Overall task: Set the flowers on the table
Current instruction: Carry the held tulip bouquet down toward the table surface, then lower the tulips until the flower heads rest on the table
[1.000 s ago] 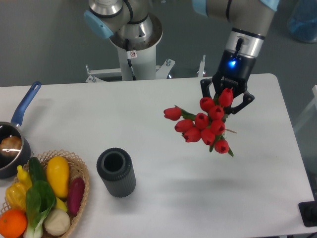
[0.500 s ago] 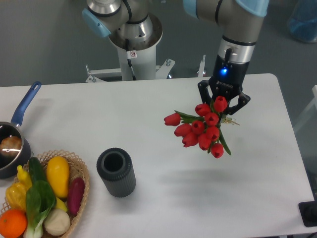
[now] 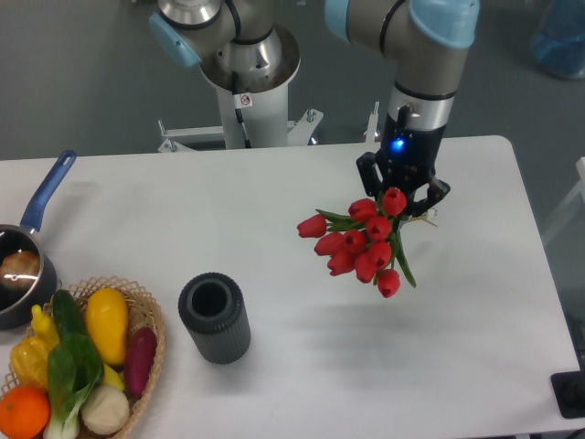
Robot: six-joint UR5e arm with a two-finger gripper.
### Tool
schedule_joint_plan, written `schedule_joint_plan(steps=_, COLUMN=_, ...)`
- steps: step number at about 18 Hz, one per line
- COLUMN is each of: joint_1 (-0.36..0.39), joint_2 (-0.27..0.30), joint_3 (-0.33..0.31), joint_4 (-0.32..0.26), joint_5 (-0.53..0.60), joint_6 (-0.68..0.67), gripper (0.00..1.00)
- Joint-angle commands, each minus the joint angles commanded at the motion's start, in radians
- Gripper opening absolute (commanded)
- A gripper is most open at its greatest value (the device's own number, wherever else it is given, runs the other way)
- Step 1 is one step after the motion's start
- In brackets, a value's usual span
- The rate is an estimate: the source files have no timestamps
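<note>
The black two-finger gripper (image 3: 402, 187) holds the bunch of red tulip flowers with green leaves (image 3: 361, 245) up above the big white table (image 3: 274, 229), on the right side.

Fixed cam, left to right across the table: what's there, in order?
Saucepan → wicker basket of vegetables → grey cylinder → flowers, held above the table by the gripper.

Grey arm (image 3: 416, 27), light-blue joint caps, black fingers (image 3: 367, 170), blue light
</note>
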Motion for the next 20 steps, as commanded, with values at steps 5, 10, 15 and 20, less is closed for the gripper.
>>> schedule_joint_plan(steps=5, joint_1=-0.055, joint_2=-0.063, joint_3=0.018, joint_4=0.003, joint_5=0.002, joint_6=-0.011, gripper=0.3)
schedule_joint_plan(steps=10, joint_1=-0.068, joint_2=-0.087, joint_3=0.017, joint_4=0.002, joint_5=0.023, joint_6=-0.009, gripper=0.3)
schedule_joint_plan(steps=15, joint_1=-0.106, joint_2=-0.104, joint_3=0.017, joint_4=0.0, joint_5=0.135, joint_6=-0.005, gripper=0.3)
schedule_joint_plan(steps=20, joint_1=-0.107, joint_2=-0.114, joint_3=0.006, joint_4=-0.003, joint_5=0.149, joint_6=0.003, gripper=0.3)
